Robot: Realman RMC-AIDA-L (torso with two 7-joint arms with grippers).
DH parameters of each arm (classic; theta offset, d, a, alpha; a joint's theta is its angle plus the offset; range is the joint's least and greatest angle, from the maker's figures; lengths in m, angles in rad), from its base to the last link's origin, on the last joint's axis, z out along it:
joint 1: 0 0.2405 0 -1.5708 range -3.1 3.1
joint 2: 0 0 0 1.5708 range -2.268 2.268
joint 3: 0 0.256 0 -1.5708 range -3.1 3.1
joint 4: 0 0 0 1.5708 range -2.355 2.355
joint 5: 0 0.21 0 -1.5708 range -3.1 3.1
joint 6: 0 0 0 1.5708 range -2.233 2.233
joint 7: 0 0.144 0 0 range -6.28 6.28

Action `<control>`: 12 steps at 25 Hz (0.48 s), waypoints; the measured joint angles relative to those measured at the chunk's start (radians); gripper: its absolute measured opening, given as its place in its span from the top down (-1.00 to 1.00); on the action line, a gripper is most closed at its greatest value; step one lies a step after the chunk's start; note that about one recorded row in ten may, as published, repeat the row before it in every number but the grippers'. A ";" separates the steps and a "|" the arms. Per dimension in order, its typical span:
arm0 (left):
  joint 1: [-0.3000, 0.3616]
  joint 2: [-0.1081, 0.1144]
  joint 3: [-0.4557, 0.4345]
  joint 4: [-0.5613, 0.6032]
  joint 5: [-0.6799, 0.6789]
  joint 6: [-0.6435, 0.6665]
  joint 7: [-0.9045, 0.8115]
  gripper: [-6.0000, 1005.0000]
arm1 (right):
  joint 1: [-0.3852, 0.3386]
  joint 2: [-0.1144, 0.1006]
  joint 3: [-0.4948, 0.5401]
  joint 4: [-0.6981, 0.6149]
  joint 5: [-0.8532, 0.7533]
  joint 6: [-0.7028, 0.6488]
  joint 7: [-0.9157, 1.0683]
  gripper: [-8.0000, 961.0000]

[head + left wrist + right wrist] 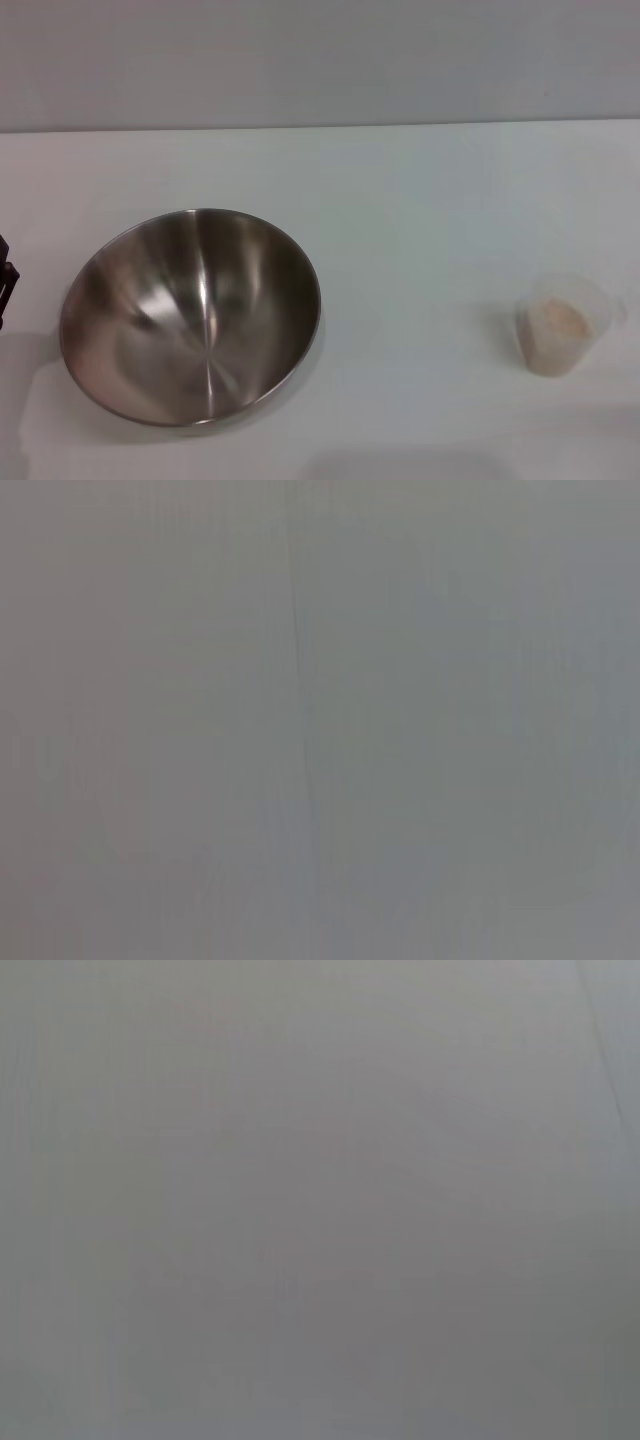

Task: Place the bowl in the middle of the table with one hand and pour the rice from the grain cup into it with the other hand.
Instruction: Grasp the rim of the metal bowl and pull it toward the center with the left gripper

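Note:
The steel bowl (190, 315) sits empty on the white table (420, 220), left of the middle and near the front. The frosted grain cup (563, 325) stands upright at the right, holding pale rice (555, 328). A dark part of my left gripper (6, 280) shows at the left edge of the head view, just left of the bowl and apart from it. My right gripper is out of view. Both wrist views show only a plain grey surface.
The table's far edge meets a grey wall (320, 60) at the back. Bare tabletop lies between the bowl and the cup.

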 joint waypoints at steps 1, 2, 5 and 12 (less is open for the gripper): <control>0.000 0.000 0.000 0.000 0.001 0.000 0.000 -0.65 | 0.000 0.000 0.000 0.000 0.000 0.000 0.000 -0.63; -0.001 0.000 0.000 0.000 0.002 0.001 0.000 -0.65 | 0.000 0.000 0.001 0.000 0.000 0.000 0.000 -0.63; -0.002 0.000 0.000 0.000 0.003 0.002 0.000 -0.65 | 0.000 0.000 0.001 0.000 0.000 0.000 0.000 -0.63; -0.002 0.007 -0.015 -0.031 0.002 -0.002 0.006 -0.65 | 0.000 0.000 0.000 0.000 0.000 0.005 0.000 -0.63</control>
